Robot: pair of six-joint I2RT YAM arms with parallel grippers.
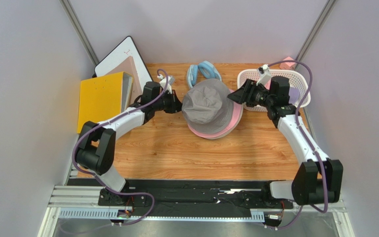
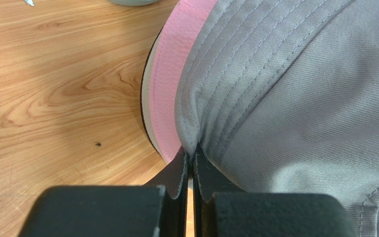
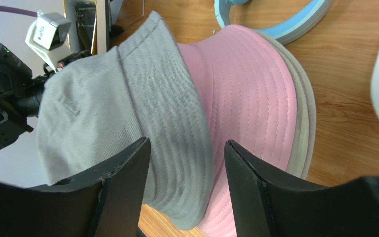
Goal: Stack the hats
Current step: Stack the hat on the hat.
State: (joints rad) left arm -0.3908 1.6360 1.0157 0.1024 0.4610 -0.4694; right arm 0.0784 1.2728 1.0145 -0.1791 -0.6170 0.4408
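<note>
Centrally on the table (image 1: 176, 153), between the two arms, the hats are sitting in one pile. Nearest, the pink hat (image 1: 232, 124) is showing only a crescent of brim at the near right, with a beige brim (image 3: 306, 123) peeking out under it. On top, the grey hat (image 1: 206, 101) is lying crown up and brim down, draped over the pink one and sitting shifted left and far. From above it is looking roughly round, so I cannot tell a long axis. The left gripper (image 1: 179, 105) is reaching in from the left with its jaws clamped tight on the grey hat's left brim, the fabric puckering where it is pinched. The right gripper (image 1: 237, 95) is hanging at the hat's right edge with its jaws spread apart, holding nothing, the grey brim showing between them in its wrist view. Farther back, a blue ring (image 1: 204, 71) is lying just behind the hats, a basket (image 1: 295, 79) is standing at the far right, and a yellow binder (image 1: 100, 96) is leaning at the far left
</note>
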